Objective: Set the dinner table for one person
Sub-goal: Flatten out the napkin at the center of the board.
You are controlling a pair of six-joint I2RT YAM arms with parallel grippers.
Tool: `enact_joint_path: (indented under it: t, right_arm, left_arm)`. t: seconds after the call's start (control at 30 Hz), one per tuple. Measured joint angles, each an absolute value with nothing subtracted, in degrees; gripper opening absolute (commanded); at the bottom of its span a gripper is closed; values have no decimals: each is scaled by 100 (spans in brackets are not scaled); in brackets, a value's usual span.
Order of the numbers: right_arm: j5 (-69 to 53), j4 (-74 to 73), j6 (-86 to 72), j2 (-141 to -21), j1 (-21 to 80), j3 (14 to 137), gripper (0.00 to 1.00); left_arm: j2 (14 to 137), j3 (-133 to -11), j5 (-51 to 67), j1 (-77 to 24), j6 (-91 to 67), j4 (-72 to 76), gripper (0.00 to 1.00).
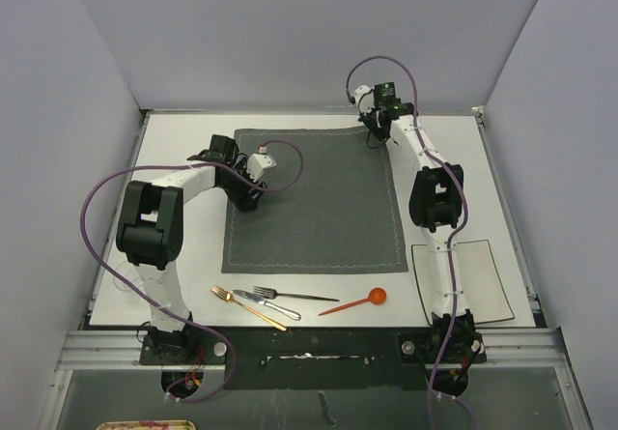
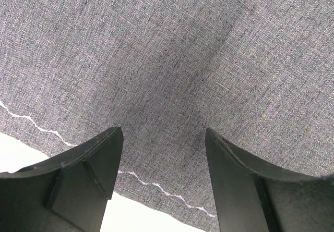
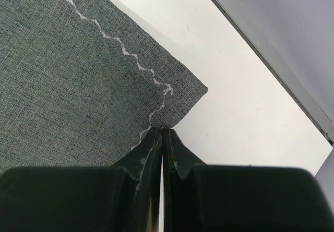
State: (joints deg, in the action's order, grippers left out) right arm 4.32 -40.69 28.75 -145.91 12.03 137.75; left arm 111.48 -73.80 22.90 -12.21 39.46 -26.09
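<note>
The dinner table (image 1: 478, 188) fills the middle of the top view, a big white matte slab running from the arm bases at the bottom edge up to the grey back wall. A dark grey placemat (image 1: 314, 198) lies flat on it, a little above centre, with a pale wavy stitch line around its border.

The right gripper (image 1: 372, 140) sits at the placemat's upper right corner. In the right wrist view its fingers (image 3: 148, 151) are pressed tight together, and the cloth's edge beside that corner (image 3: 68, 86) runs in between the tips, so they look to be nipping the hem. Bare white tabletop shows to the right of the corner there.

The left gripper (image 1: 263, 164) hangs over the upper left part of the placemat. Its own camera shows the two dark fingers (image 2: 99, 164) spread apart with nothing between them, only grey weave (image 2: 167, 60) behind and a strip of white table at the lower left.

Along the bottom of the table, below the placemat, lie a gold-coloured fork (image 1: 249, 307), a silver utensil (image 1: 267, 303), a fork (image 1: 294, 296) and an orange-red spoon (image 1: 355, 303), close together. A square off-white napkin (image 1: 483, 280) sits at the lower right, partly under the right arm.
</note>
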Motion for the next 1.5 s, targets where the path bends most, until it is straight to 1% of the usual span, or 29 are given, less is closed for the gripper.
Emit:
enact_joint_path:
  t: [0.2, 0.3, 0.47, 0.57, 0.73, 0.93, 1.13, 1.17, 1.23, 1.33, 1.5]
  right_arm:
    - [554, -4034, 2897, -14610, 1203, 13778, 0]
    - [609, -4036, 2895, -14610, 1203, 13778, 0]
    - [764, -4036, 2895, -14610, 1201, 13778, 0]
    - [864, -3979, 2895, -14610, 1194, 13732, 0]
    - [956, -3962, 2891, -14610, 1129, 13537, 0]
    - [1013, -3948, 2886, -14610, 1044, 13485, 0]
    - [1004, -3944, 2867, -14608, 1015, 13364, 0]
    - [1002, -3946, 2867, -14608, 1015, 13360, 1]
    - [996, -3944, 2867, -14608, 1015, 13358, 8]
    - [998, -3920, 2858, -14608, 1015, 13358, 15]
    - [1048, -3819, 2823, -14588, 1015, 13308, 43]
  left_arm:
    - [11229, -7470, 2303, -1221, 3948, -2657, 64]
    - [11262, -7485, 2303, -1221, 3948, -2663, 71]
    - [11262, -7487, 2298, -1221, 3951, -2659, 77]
    - [11262, -7489, 2298, -1221, 3951, -2659, 84]
    - [11262, -7518, 2298, -1221, 3935, -2674, 91]
    - [11264, -7690, 2303, -1221, 3896, -2676, 93]
    - [11264, -7723, 2307, -1221, 3820, -2689, 93]
    - [11264, -7732, 2311, -1221, 3813, -2696, 93]
    - [11264, -7756, 2324, -1221, 3804, -2707, 93]
    - [11264, -7778, 2344, -1221, 3787, -2709, 93]
    - [11264, -7784, 2344, -1221, 3730, -2692, 93]
